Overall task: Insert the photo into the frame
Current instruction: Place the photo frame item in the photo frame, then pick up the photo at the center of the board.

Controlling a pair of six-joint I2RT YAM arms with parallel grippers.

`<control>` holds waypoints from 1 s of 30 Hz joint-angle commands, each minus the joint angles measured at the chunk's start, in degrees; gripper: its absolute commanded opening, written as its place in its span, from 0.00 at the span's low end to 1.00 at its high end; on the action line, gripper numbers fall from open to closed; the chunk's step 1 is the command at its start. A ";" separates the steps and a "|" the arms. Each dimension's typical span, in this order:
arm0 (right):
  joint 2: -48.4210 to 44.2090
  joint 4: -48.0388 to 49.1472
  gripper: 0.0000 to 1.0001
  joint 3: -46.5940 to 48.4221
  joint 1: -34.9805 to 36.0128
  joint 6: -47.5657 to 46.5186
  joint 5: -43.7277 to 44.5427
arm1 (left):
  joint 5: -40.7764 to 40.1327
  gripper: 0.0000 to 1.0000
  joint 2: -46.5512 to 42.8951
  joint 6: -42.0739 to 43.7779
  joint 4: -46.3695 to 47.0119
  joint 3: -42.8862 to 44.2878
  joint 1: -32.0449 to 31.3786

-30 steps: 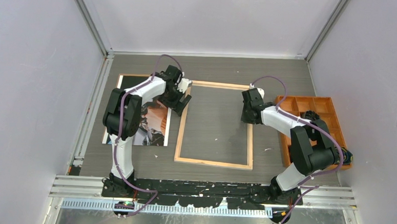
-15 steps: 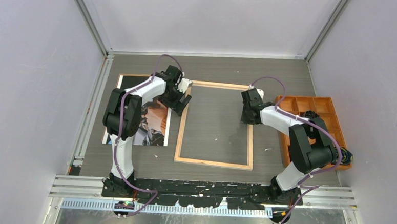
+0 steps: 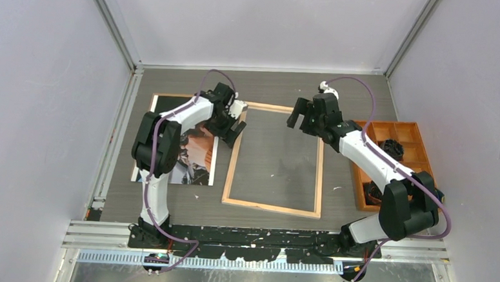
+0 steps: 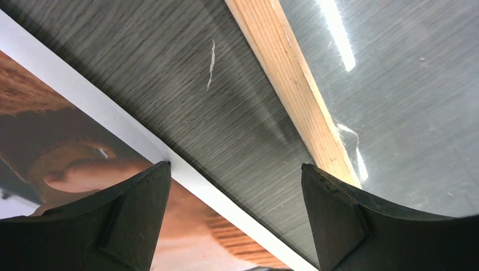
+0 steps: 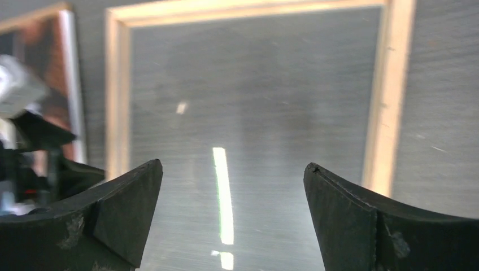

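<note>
**A:** Where are the task's things sitting right now?

**B:** The frame (image 3: 270, 208) is lying flat mid-tabletop (image 3: 282, 91), wood back up and a little skewed. The photo (image 3: 197, 167) is lying picture-side up just beside its left rail, with a strip of tabletop showing between them.

**A:** And what are the hands doing?

**B:** The left hand (image 3: 234, 131) is hovering with its fingers spread wide, straddling that strip. One finger is over the photo's white border and the other is over the wooden rail, and it is gripping nothing. The right hand (image 3: 301, 121) is hanging above the frame's far right corner, also wide open and carrying nothing.

**A:** Why that arrangement?

**B:** As I'm reading it, the back-up frame is offering its recess for the print to drop into. The left hand is lining up on the photo edge nearest the frame, so the move across would be short.

**A:** How much room is there?

**B:** The left arm is reaching over part of the photo. The orange tray (image 3: 397, 123) is sitting to the right of the frame, near but apart from it, and out of the likely path. The print is lying flat, so getting a finger under that edge is looking like the tricky part.
</note>
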 commanded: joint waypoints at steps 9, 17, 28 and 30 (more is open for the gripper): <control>16.20 13.09 1.00 22.19 5.76 15.07 -20.71 | 5.80 0.90 -9.31 3.61 -15.09 13.71 21.57; 39.01 -1.33 1.00 50.82 19.55 13.08 -10.28 | -4.75 0.88 -10.73 4.53 -10.62 9.51 37.35; 48.39 -6.46 0.92 53.31 24.50 18.07 -6.41 | -12.35 0.81 -9.19 9.80 2.38 -6.21 39.66; 48.18 -6.42 0.91 51.89 24.85 18.59 -5.23 | -12.18 0.80 -8.54 10.10 3.22 -7.55 39.72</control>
